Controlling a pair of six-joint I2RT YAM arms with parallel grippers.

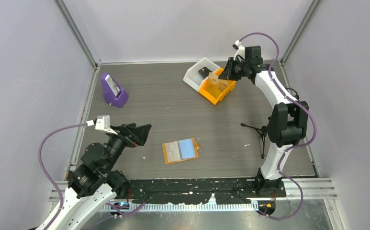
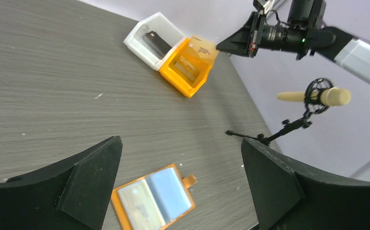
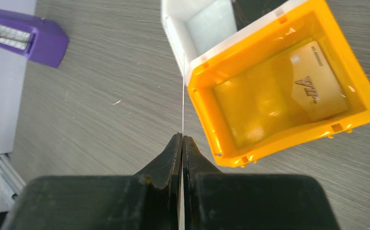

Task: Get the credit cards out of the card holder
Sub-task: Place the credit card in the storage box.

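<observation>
card holder (image 1: pixel 180 151): open flat, card (image 1: pixel 172 151) inside | second card (image 1: pixel 215 78): right jaws

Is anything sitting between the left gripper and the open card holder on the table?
Nothing visible. The left gripper, open, is left of the card holder, which lies open and flat. Only bare table lies between them.

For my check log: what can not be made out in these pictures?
1) The card in the right hand: right wrist view shows only its thin edge.
2) The card holder pockets: too small from above; left wrist view's bottom edge crops it.
3) The dark item in the white bin: too small to name.
</observation>
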